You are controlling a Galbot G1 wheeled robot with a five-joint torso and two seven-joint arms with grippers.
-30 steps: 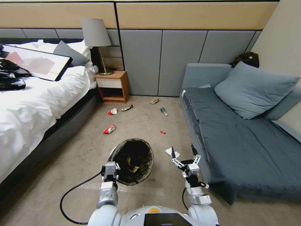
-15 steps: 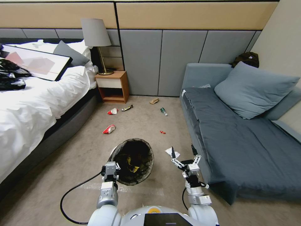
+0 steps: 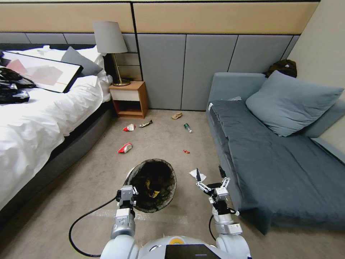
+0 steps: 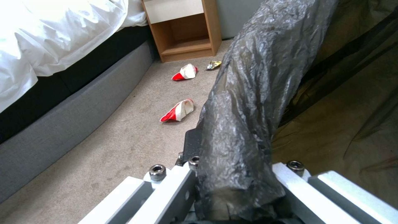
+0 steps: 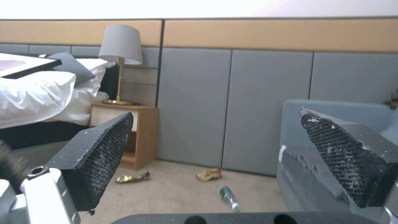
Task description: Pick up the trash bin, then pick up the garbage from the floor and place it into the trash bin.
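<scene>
The left gripper [image 3: 128, 195] has its jaws pinched on the near rim of the trash bin [image 3: 153, 184], bag fold between them, so the bin is secured and litter collection is in hand. The right gripper [image 3: 211, 178] hovers with jaws spread wide and empty; the crumpled white tissue [image 3: 197, 175] lies on the floor [image 3: 158, 140] just beyond them. Next, I judge, those jaws must drop around it. Nothing has shifted since the earlier frames.
</scene>
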